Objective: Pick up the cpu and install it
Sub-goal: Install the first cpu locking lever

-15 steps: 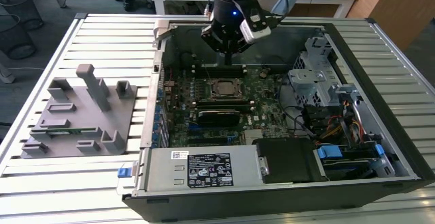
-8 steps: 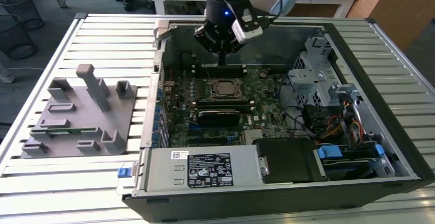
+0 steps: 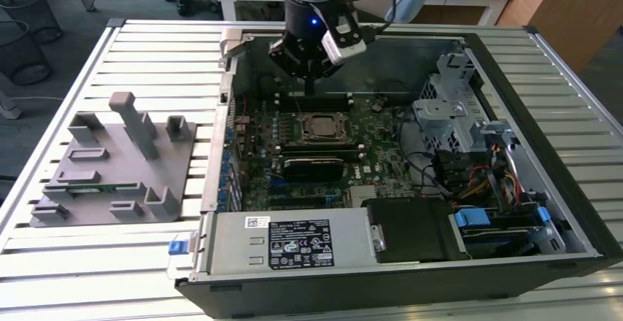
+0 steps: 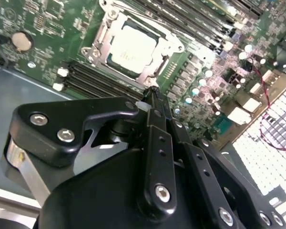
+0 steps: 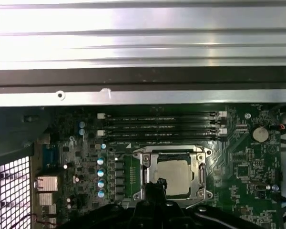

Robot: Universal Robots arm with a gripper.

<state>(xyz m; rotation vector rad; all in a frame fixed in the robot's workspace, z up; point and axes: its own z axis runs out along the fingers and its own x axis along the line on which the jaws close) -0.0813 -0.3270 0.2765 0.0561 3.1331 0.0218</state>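
Arm over open PC case, gripper [image 3: 309, 80] pointing down above the motherboard [image 3: 375, 149].
Jaws closed together, holding nothing; cpu [image 3: 320, 126] sits in its socket, mid-frame in the exterior view, just below the fingertips.

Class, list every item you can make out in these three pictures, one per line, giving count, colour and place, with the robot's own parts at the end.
cpu: one, silver-grey, seated in the socket on the motherboard, in both wrist views.
socket frame: one, metal, around the cpu.
motherboard: one, green, on the floor of the case.
computer case: one, black, open, on the slatted table.
power supply: one, grey, at the case's near edge.
holder block: one, grey, on the table at the exterior view's left.
slatted table: one, pale metal.
gripper: one, black, above the motherboard beside the socket, holding nothing.
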